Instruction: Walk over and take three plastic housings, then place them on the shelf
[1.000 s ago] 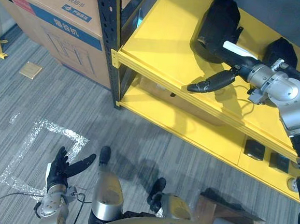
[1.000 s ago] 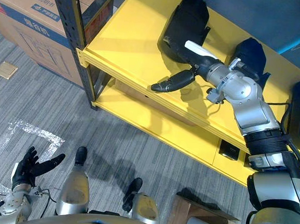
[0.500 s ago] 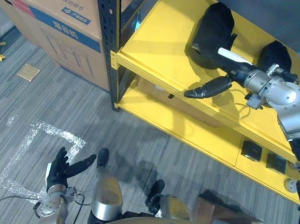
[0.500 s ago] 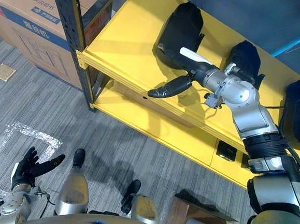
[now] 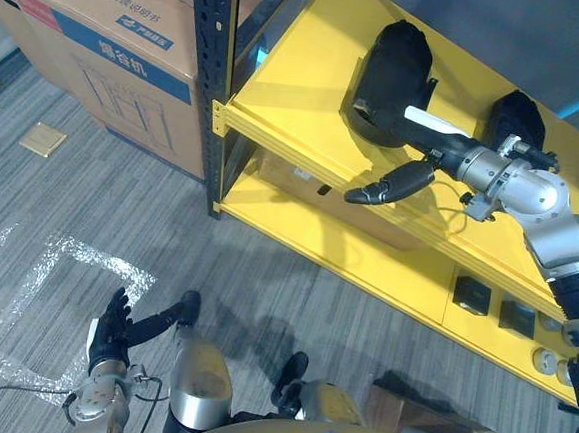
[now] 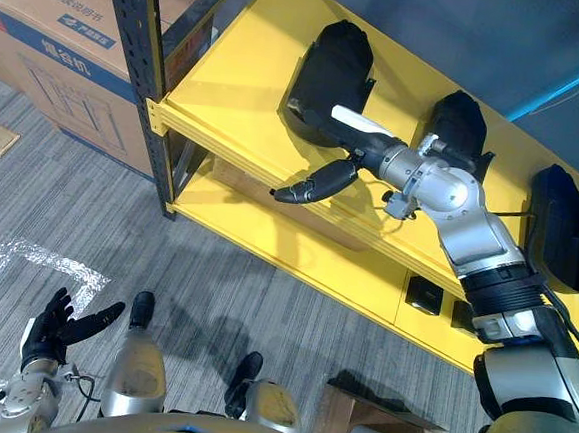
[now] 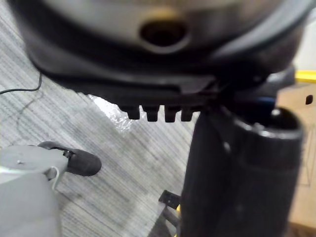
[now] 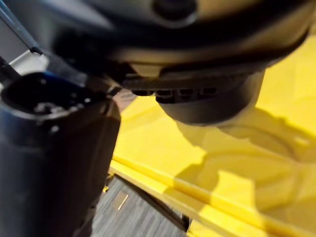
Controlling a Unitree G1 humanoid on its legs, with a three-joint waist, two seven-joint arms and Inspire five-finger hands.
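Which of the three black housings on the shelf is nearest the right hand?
The leftmost housing, by the dark upright; the open right hand reaches beside it. The middle housing and rightmost housing sit farther away.

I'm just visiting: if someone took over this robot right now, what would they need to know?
Left hand: open, empty, low above the floor.
Right hand: open, empty, over the yellow shelf beside the left housing.
Middle housing and right housing sit on the same shelf.
Done: all three seem placed.
Left: probably only pulling that hand back.
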